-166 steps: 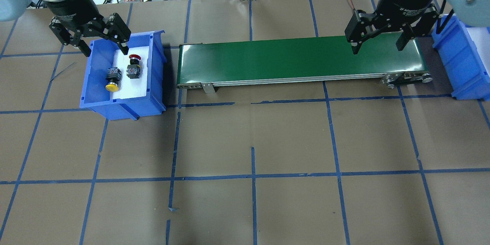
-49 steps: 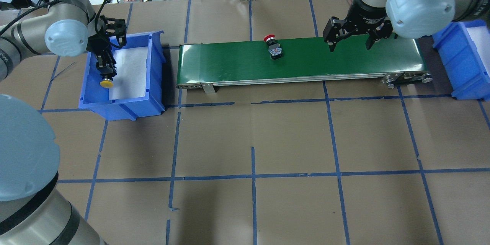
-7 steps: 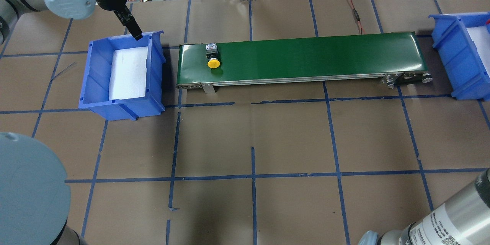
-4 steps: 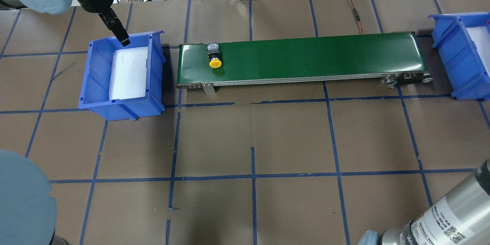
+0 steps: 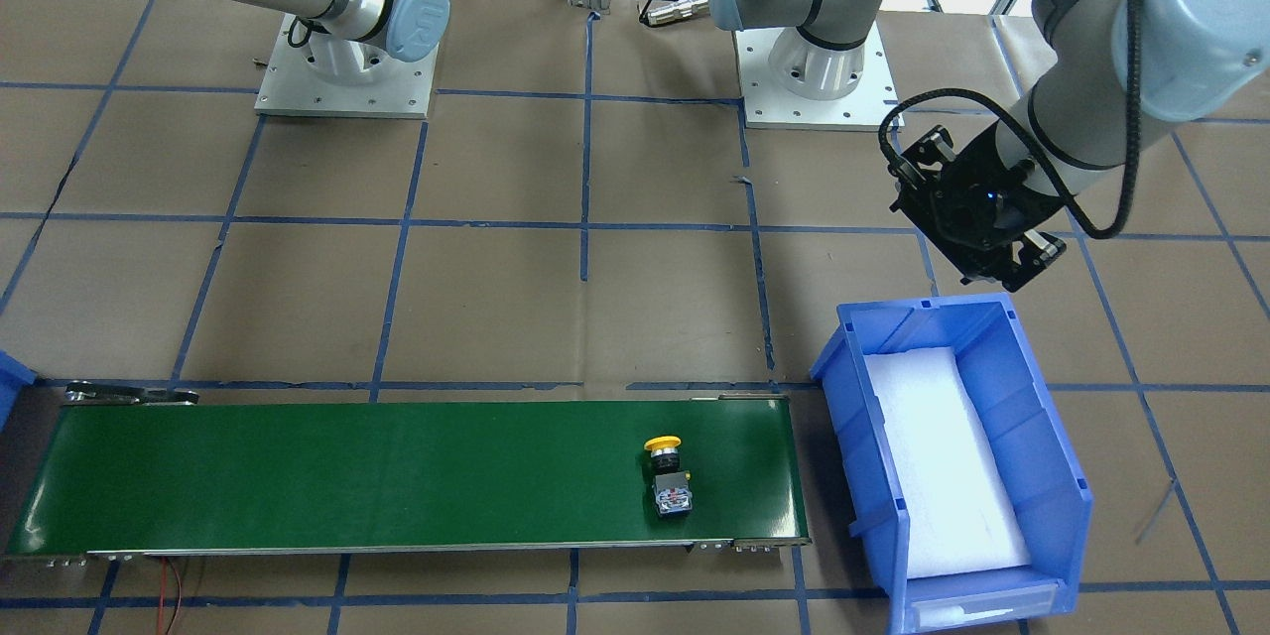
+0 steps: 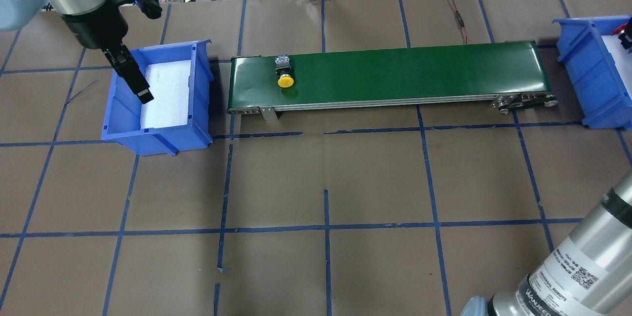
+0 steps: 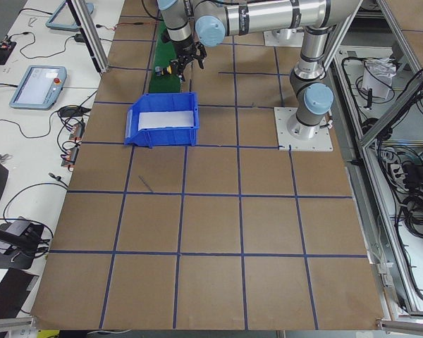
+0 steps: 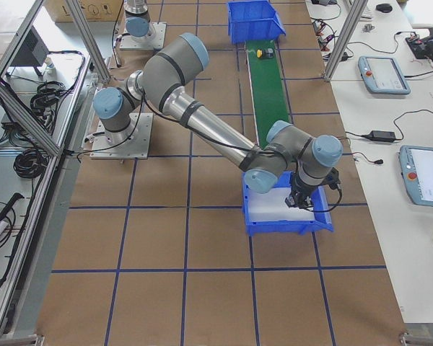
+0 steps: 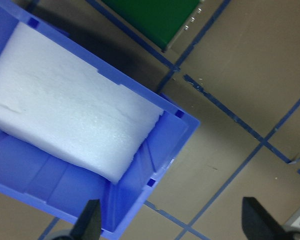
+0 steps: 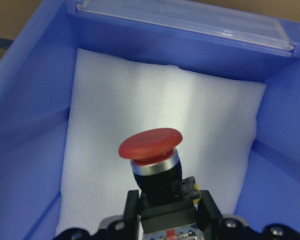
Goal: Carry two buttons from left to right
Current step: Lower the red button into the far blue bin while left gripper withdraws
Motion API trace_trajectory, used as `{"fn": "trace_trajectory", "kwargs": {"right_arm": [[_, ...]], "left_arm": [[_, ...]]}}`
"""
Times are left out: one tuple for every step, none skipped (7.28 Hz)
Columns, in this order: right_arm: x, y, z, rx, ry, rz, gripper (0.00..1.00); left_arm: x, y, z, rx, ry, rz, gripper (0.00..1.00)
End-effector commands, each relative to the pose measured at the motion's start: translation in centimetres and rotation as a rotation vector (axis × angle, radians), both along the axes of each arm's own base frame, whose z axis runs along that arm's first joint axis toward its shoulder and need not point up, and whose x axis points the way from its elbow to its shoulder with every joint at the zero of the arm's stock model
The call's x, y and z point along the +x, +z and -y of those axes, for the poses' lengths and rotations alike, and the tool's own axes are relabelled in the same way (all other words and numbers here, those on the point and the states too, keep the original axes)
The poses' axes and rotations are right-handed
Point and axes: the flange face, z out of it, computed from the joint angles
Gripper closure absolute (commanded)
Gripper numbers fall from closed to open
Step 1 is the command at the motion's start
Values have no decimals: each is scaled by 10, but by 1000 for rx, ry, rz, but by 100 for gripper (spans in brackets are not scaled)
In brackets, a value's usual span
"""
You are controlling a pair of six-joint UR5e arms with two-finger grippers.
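Yellow button (image 6: pixel 285 73): lies on its side on the green belt (image 6: pixel 395 71), close to the belt's left end. Its long axis runs across the belt, with the yellow cap toward the robot's edge of the worktop and the black-and-grey body toward the far edge.
Red button (image 10: pixel 155 165): held over the right bin's foam (image 10: pixel 140 115). Its long axis is across the fingers, and the red cap points sideways, toward a bin wall.
Right gripper (image 10: pixel 167 220): clamped on the red button's black body, one finger on each side, inside the right bin (image 10: pixel 30 90).
Left gripper (image 9: pixel 174 227): fingers spread wide with nothing between them, hanging above the left bin (image 6: pixel 158 138).
Left bin: blue, lined with the left bin's foam (image 6: pixel 165 91), just off the belt's left end.
Belt: parallel to the worktop's far edge, between the two bins.
Worktop (image 6: pixel 375 182): brown paper crossed by a blue tape grid.
Room: benches beyond the far edge carry teach pendants (image 7: pixel 42 81) and cables; aluminium posts stand at the sides.
Left arm (image 5: pixel 1091 50): stretched outward, wrist tilted down.
Right arm (image 8: pixel 216 137): long forearm sloping low across the worktop, wrist folded and pointing down.
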Motion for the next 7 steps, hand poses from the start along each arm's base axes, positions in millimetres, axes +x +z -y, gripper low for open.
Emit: {"fn": "trace_trajectory", "kwargs": {"right_arm": [[1, -21, 6, 3, 4, 5, 92], [0, -27, 8, -3, 6, 11, 92], [0, -30, 9, -4, 6, 17, 92], [0, -33, 9, -4, 6, 17, 92], [0, -36, 10, -1, 6, 19, 92], [-1, -39, 10, -2, 8, 18, 91], [-1, -41, 10, 0, 8, 20, 90]], "left_arm": [[-4, 1, -13, -10, 12, 8, 0], [-3, 0, -10, -26, 88, 22, 0], [-9, -4, -5, -40, 279, 18, 0], [-17, 5, -3, -62, 551, -7, 0], [-18, 12, -6, -69, 710, 18, 0], [-18, 15, -8, -68, 845, 43, 0], [-20, 12, -7, -53, 995, 65, 0]]}}
